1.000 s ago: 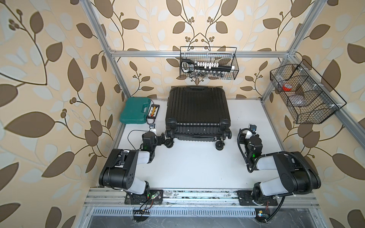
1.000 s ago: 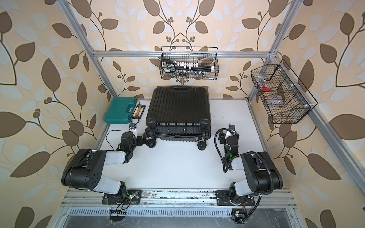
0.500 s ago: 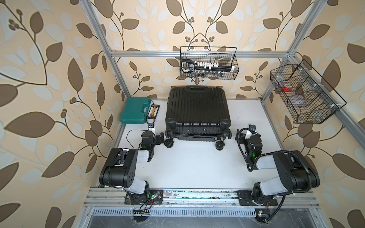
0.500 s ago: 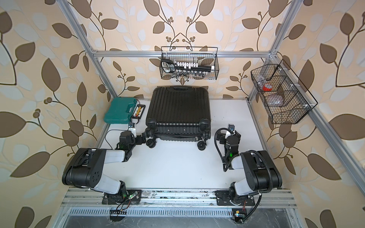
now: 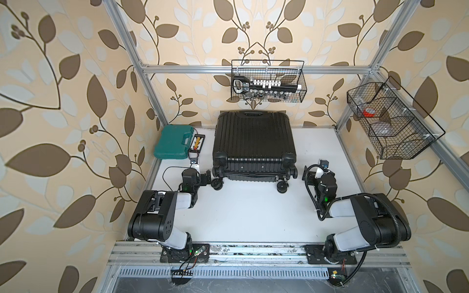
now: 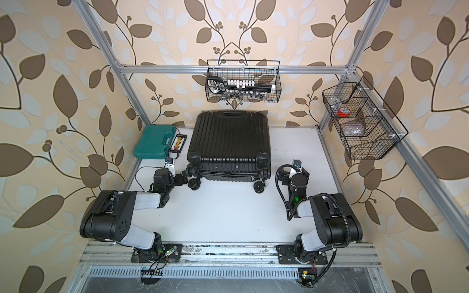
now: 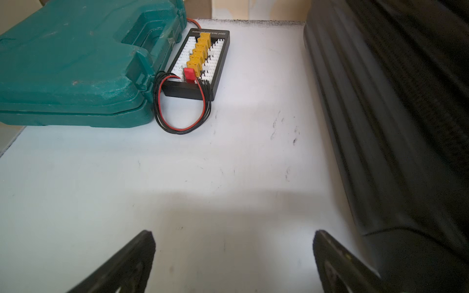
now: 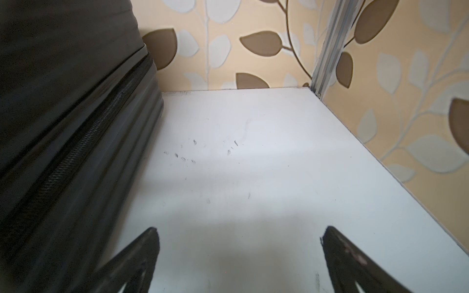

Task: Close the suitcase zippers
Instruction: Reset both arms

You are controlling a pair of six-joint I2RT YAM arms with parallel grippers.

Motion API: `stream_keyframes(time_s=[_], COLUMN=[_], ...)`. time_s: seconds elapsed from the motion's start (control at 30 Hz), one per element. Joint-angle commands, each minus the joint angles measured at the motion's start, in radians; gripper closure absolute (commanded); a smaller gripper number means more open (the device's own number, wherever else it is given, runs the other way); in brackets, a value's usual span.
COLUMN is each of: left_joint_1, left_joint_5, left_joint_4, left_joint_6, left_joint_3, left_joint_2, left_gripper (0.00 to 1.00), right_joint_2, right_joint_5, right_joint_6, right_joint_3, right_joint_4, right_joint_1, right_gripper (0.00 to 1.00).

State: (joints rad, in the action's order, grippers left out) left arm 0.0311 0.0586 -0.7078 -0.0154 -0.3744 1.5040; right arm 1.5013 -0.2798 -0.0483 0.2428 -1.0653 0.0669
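One suitcase (image 5: 253,142) lies flat at rear centre of the white table (image 5: 253,210), zippers (image 8: 83,142) along its side. One teal tool case (image 5: 175,142), two wire baskets (image 5: 299,83) (leaf-papered walls). Jaws of left gripper (image 7: 233,233) and right gripper (image 8: 241,229): spread, empty.

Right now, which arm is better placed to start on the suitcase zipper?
Right, probably. The right tool, open, sits beside the suitcase, with the zipper running alongside in its wrist view. The left tool, also open, is by a wheel; its view shows ribbed shell only along the right side. No pull shows.
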Motion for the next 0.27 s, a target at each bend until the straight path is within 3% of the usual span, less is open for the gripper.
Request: stream_keyframes(time_s=[0.0, 0.23], left_joint_1=[-0.007, -0.013], left_joint_5=[-0.015, -0.024], left_joint_4=[-0.018, -0.018], left_joint_6=[0.015, 0.017], left_joint_3=[-0.024, -0.023], left_joint_2=[-0.001, -0.004], left_gripper=[0.01, 0.01], right_joint_2=[0.002, 0.004], right_joint_5=[0.008, 0.009], right_joint_6=[-0.004, -0.004], right_joint_3=[0.02, 0.02], right_joint_4=[-0.001, -0.001], right_joint_1=[-0.004, -0.005], right_gripper=[0.0, 0.0])
